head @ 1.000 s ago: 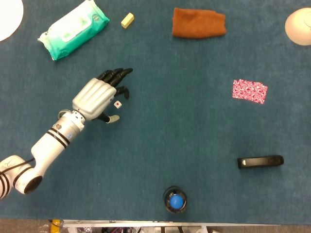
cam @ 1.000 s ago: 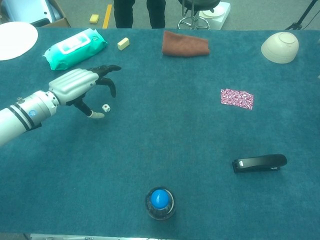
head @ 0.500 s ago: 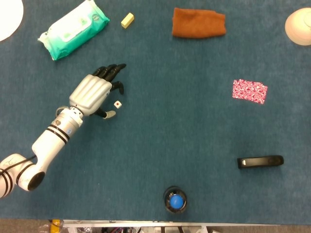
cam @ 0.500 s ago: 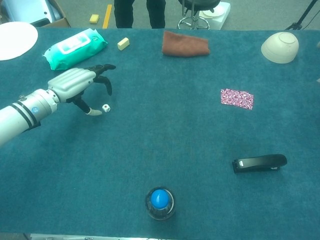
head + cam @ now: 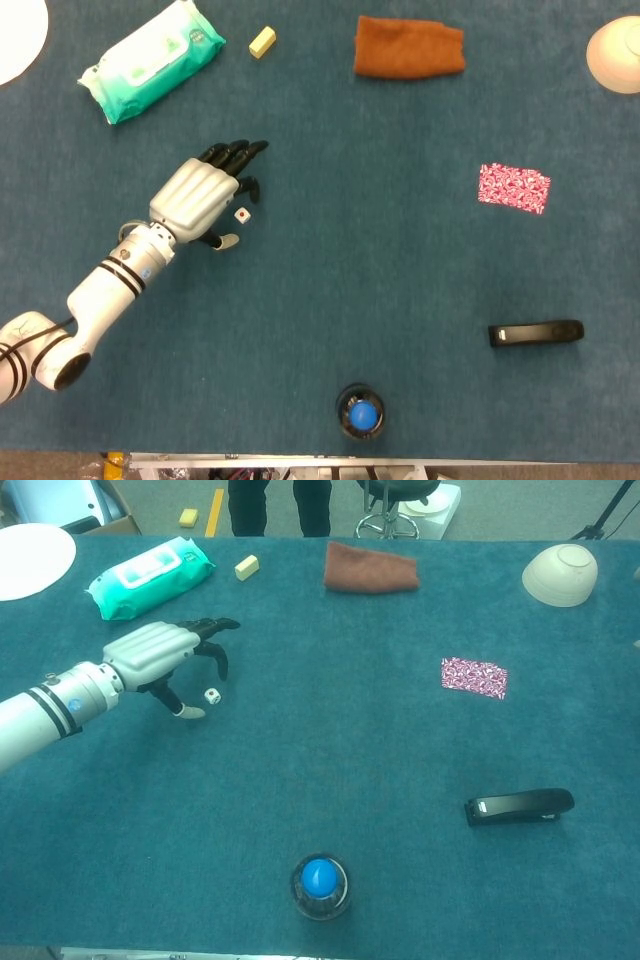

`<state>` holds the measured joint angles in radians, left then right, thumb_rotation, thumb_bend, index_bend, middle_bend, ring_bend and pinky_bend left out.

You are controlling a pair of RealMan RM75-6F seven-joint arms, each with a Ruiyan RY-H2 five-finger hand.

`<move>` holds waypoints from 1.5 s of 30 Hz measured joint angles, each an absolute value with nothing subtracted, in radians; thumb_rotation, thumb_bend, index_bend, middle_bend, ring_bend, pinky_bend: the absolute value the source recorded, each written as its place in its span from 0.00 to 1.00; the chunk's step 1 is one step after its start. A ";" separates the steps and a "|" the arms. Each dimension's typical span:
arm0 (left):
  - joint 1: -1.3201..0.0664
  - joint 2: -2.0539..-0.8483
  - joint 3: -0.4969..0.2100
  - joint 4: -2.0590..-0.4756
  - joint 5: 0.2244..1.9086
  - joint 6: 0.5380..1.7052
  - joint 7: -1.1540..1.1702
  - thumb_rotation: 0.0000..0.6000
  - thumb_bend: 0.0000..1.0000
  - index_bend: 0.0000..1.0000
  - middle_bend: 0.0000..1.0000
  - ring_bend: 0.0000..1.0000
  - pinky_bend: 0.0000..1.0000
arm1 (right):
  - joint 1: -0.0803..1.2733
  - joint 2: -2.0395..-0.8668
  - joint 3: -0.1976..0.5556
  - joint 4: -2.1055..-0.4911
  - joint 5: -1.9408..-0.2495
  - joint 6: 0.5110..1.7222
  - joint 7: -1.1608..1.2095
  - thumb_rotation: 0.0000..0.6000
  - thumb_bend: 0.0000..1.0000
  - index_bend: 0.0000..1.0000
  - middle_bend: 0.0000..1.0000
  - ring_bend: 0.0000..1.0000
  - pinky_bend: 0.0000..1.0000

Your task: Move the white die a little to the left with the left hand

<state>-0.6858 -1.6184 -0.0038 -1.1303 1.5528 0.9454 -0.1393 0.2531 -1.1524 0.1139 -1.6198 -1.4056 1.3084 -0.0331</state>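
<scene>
Nearest to us, at the front edge of the blue-green carpeted table (image 5: 300, 770), stands a dark round bottle with a blue cap (image 5: 320, 885). A little farther and to the right stands a black stapler (image 5: 519, 805) on its base. Moving on, we find our left hand (image 5: 200, 197), silver-backed with black fingers (image 5: 238, 153), reaching in from the left on its white forearm with black rings (image 5: 105, 283). The hand is arched palm-down over the table, the fingers curved loosely forward and apart, the pale-tipped thumb (image 5: 190, 712) pointing down toward the table; it holds nothing. The small white die (image 5: 242, 214) with dark pips sits on the table just beside the hand, on its right side, in the gap between the thumb tip and the curled fingers; from the chest view it appears to stand apart from both, though we cannot tell for sure whether a fingertip brushes it. Well to the right of that lies a flat red-and-white patterned rectangular packet (image 5: 474, 676). Farther back, a teal-and-white pack of wet wipes (image 5: 150, 575) lies at the left, a small pale yellow block (image 5: 246, 567) just to its right, and a folded rust-orange cloth (image 5: 371, 568) near the middle. At the far right corner rests an upturned cream bowl (image 5: 559, 575), and at the far left corner a white round plate (image 5: 33, 560). Our right hand shows in neither view.
</scene>
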 measured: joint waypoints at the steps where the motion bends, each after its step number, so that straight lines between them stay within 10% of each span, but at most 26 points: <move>1: -0.688 -1.620 -0.002 -1.125 1.558 0.950 -0.145 1.00 0.16 0.41 0.00 0.00 0.11 | 0.253 -1.153 0.114 -1.620 -1.405 1.308 -0.033 1.00 0.00 0.40 0.24 0.19 0.28; 45: -0.742 -1.647 0.078 -0.963 1.687 1.033 -0.145 1.00 0.17 0.44 0.00 0.00 0.12 | 0.249 -1.175 0.108 -1.590 -1.388 1.295 -0.018 1.00 0.00 0.40 0.24 0.19 0.28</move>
<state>-0.7419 -1.6469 0.0777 -0.9635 1.6867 1.0332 -0.1451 0.2491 -1.1752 0.1082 -1.5903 -1.3879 1.2953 -0.0183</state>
